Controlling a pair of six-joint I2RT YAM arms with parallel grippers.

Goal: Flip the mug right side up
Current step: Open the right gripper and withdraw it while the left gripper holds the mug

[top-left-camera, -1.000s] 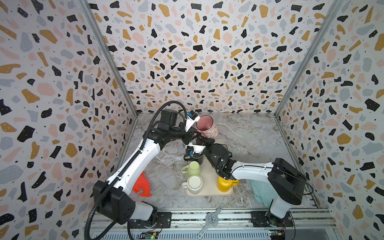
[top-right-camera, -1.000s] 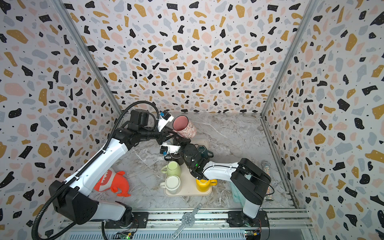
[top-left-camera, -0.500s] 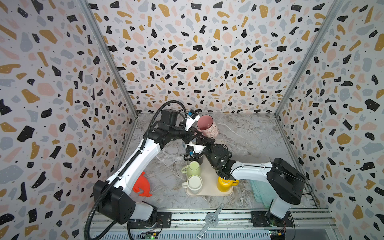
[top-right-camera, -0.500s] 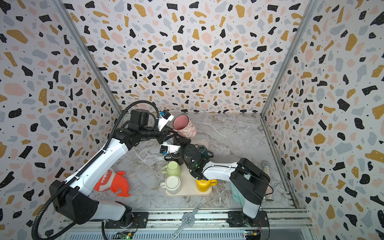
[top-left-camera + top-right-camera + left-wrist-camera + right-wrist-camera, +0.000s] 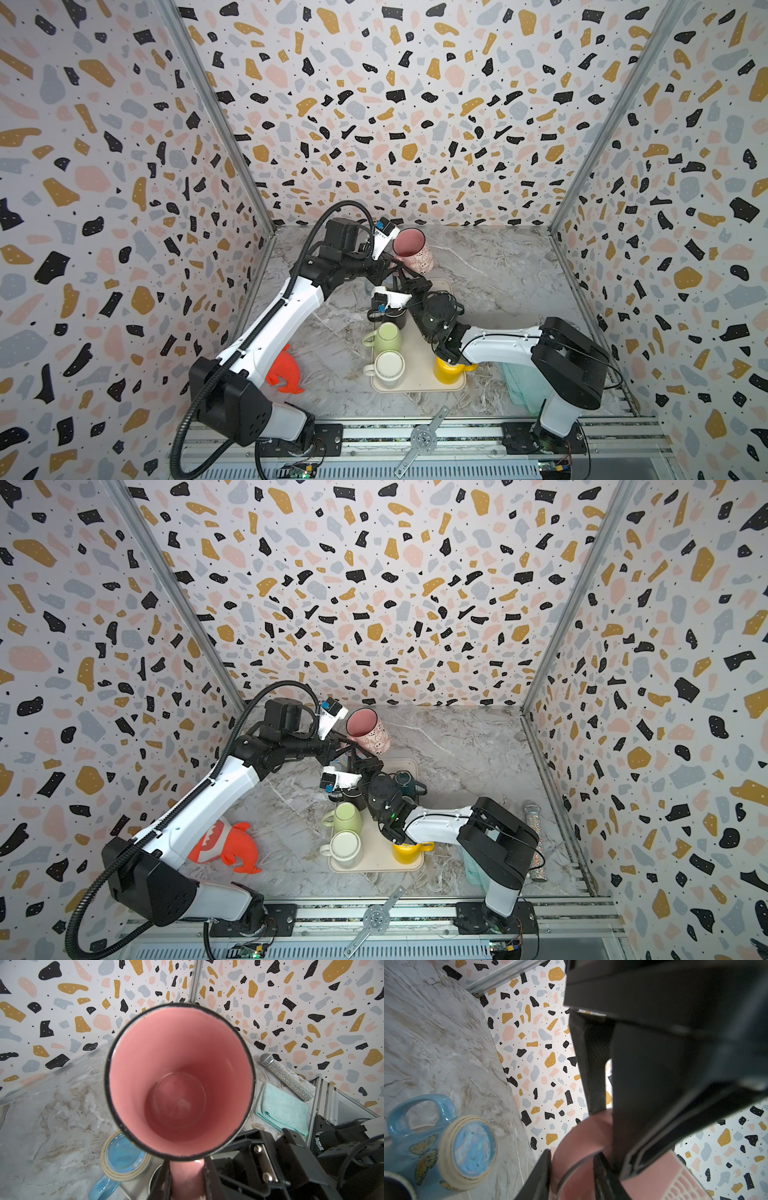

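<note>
The pink mug (image 5: pixel 413 249) (image 5: pixel 368 731) hangs tilted in the air over the far end of the tray, its mouth turned up toward my left wrist camera. The left wrist view looks straight into the mug (image 5: pixel 180 1084). My left gripper (image 5: pixel 394 266) (image 5: pixel 349 746) (image 5: pixel 186 1180) is shut on the pink handle. My right gripper (image 5: pixel 404 276) (image 5: pixel 358 757) (image 5: pixel 572 1167) reaches up from below. Its jaws stand parted on either side of the same handle (image 5: pixel 579 1142), close to it.
A cream tray (image 5: pixel 415 374) below holds several mugs: green (image 5: pixel 386 336), white (image 5: pixel 388 365), yellow (image 5: pixel 446 368), black (image 5: pixel 395 318). A blue butterfly mug (image 5: pixel 446 1147) stands upside down beside it. An orange toy (image 5: pixel 284 370) sits left; a teal cloth (image 5: pixel 521 386) and glitter microphone (image 5: pixel 534 841) lie right.
My right gripper's jaws have parted around the handle. The mug and both arms have barely moved.
</note>
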